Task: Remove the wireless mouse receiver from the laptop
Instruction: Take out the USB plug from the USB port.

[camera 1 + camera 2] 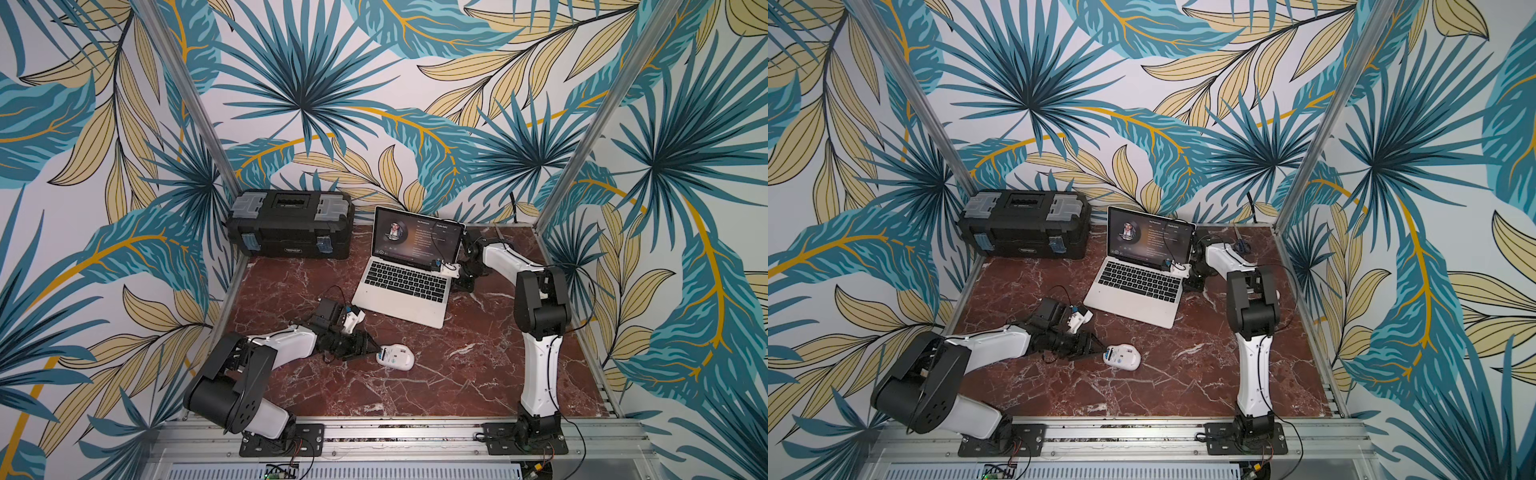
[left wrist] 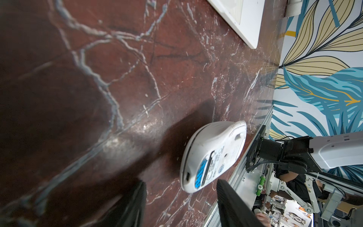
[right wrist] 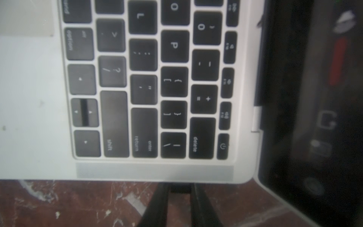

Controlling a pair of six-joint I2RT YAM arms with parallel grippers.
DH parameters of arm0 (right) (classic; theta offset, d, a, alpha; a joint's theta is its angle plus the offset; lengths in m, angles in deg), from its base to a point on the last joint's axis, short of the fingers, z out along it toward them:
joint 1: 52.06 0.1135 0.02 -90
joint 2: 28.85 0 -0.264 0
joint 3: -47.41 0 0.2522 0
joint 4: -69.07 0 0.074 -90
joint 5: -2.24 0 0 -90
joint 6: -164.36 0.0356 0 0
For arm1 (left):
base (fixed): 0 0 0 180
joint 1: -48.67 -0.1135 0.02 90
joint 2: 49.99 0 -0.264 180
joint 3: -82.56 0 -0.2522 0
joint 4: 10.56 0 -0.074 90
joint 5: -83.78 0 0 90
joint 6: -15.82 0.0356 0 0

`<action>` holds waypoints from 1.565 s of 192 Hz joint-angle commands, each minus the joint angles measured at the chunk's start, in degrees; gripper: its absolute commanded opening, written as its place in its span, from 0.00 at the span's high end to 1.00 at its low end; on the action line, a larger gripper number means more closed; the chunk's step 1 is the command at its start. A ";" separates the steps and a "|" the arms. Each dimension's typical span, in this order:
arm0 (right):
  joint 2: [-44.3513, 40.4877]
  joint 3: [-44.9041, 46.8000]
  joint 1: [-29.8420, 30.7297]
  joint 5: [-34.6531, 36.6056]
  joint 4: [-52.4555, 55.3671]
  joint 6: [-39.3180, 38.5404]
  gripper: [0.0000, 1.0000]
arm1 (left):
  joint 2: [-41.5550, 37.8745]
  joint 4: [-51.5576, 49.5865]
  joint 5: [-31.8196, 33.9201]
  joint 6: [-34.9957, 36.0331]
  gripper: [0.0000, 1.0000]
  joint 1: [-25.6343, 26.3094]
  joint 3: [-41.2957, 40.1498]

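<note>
The open silver laptop (image 1: 399,291) stands at the back middle of the marble table, screen lit. My right gripper (image 3: 180,191) is pressed against the laptop's right edge (image 3: 137,173), its two black fingers closed on a small black stub, the wireless mouse receiver (image 3: 180,189), which sticks out of that edge. In both top views the receiver is hidden behind the right wrist (image 1: 459,286). My left gripper (image 2: 181,181) is open, low over the table. A white mouse (image 2: 214,153) lies belly-up just past its fingertips, not held.
A black toolbox (image 1: 291,224) stands at the back left, near the laptop's left side. The mouse (image 1: 397,356) lies in front of the laptop (image 1: 1133,299). Aluminium rails (image 1: 415,432) line the front edge, and patterned walls close in three sides.
</note>
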 commanded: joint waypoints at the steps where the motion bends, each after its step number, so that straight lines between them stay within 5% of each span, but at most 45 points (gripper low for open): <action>1: 4.27 1.54 0.89 1.77 -2.66 -0.87 0.83 | -1.16 -0.58 0.76 1.30 0.38 -0.94 2.00; 33: 2.85 2.87 0.71 0.60 -3.39 -0.56 1.00 | -2.79 -0.64 0.28 1.37 0.38 -1.78 2.02; 121: -0.95 6.52 -2.00 -1.37 -4.88 -2.30 1.00 | -11.20 0.04 3.18 2.22 0.33 -8.01 -0.06; 223: -8.58 11.77 -3.86 3.38 -5.40 -3.76 1.00 | -5.23 3.45 2.86 3.51 0.33 -10.40 0.50; 300: -22.82 16.08 0.53 -4.46 -1.46 4.54 1.00 | -6.30 16.13 -7.55 -3.85 0.42 -8.74 5.96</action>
